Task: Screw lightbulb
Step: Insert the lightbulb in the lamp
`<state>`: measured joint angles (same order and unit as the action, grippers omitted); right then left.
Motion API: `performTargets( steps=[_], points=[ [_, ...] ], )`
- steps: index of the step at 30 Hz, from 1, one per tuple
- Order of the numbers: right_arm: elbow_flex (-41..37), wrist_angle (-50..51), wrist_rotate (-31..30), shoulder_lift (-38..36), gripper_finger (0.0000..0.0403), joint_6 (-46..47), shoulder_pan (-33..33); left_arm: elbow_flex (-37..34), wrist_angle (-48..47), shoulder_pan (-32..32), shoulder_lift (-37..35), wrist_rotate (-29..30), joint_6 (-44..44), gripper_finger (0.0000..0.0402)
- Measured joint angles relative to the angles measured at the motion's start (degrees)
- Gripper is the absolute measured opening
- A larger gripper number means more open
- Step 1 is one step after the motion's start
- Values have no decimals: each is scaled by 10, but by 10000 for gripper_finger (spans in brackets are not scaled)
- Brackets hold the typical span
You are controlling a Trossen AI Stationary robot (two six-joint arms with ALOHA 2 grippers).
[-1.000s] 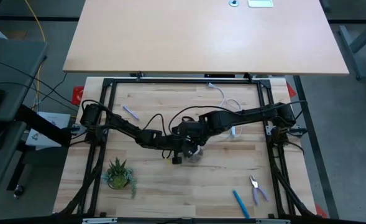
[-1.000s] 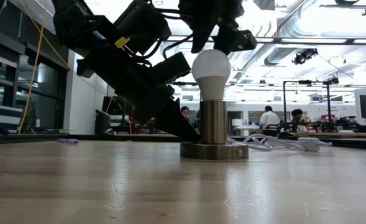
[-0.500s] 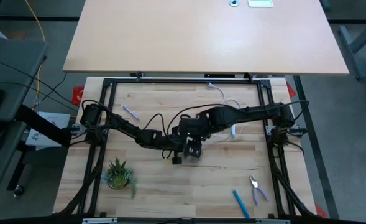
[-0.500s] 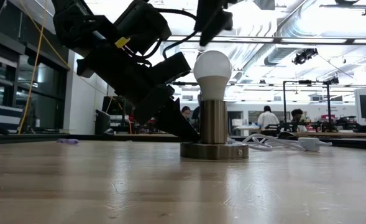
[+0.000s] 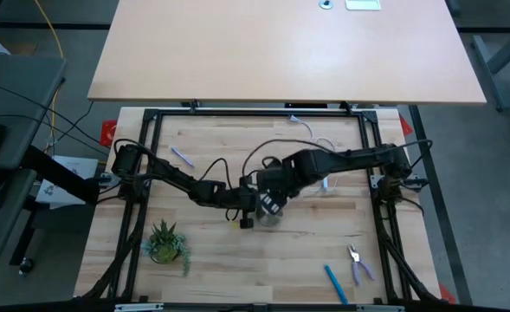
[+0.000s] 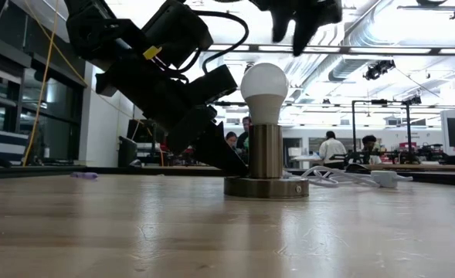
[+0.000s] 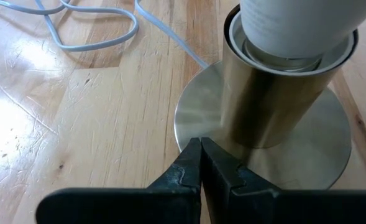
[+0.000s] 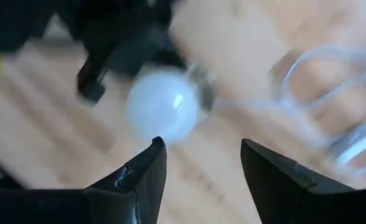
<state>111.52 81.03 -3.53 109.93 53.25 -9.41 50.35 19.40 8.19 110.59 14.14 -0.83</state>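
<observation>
The white lightbulb (image 6: 263,89) stands upright with its screw base in the grey metal socket (image 6: 266,153), whose round base (image 6: 266,188) rests on the table. It also shows in the right wrist view (image 8: 164,112). My left gripper (image 7: 200,143) is shut, its tips down on the socket's base. My right gripper (image 6: 297,27) is open and hangs above the bulb, touching nothing. In the high view both grippers meet at the table's middle, over the bulb (image 5: 269,217). My left gripper presses its shut fingertips (image 7: 195,163) down on the socket's flat round base (image 7: 198,121), at the rim beside the upright tube. The fingers come slanting down from the table's left. The base lies flat on the table.
The socket's white cord (image 7: 96,34) loops toward the far right. A small potted plant (image 5: 166,243) stands near left. Pliers (image 5: 357,262) and a blue pen (image 5: 335,282) lie near right, and a purple pen (image 5: 182,157) lies far left.
My right gripper has risen from around the bulb's top and turned about above it, ending clear of the bulb. The bulb and socket have stayed in place, and my left gripper has kept still on the base.
</observation>
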Motion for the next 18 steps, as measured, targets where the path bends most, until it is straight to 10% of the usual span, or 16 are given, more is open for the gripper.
performTargets(
  steps=[18],
  points=[
    [-7, -124, 85, 0, 197, -232, -44, -1, -12, -4, -12, 1, 25, 0]
  ],
)
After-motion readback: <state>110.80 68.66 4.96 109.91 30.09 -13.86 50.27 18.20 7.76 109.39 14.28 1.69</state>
